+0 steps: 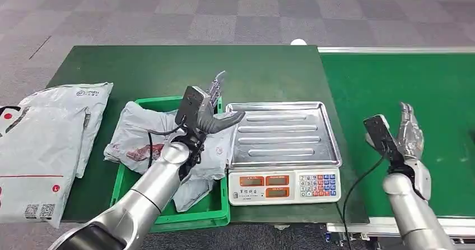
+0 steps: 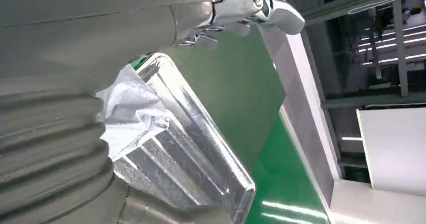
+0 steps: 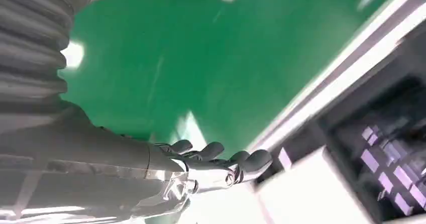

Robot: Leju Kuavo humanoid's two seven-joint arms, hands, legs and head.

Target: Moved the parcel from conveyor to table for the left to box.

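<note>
Several grey plastic parcels (image 1: 140,140) lie crumpled in a green bin (image 1: 193,216) on the dark green table. My left hand (image 1: 208,107) hovers over the bin's right side, fingers spread and thumb pointing toward the scale; it holds nothing. In the left wrist view a parcel corner (image 2: 130,111) overlaps the steel tray (image 2: 201,148) just beyond the left hand (image 2: 246,8). My right hand (image 1: 408,131) is raised over the bright green conveyor belt (image 1: 392,82), fingers straight and apart, empty. The right wrist view has the right hand (image 3: 216,161) above the belt (image 3: 201,58).
A scale (image 1: 283,185) with a steel tray (image 1: 283,132) sits between the bin and the conveyor. Two large grey mail bags (image 1: 50,143) lie at the table's left end. A small white object (image 1: 298,41) is at the table's far edge.
</note>
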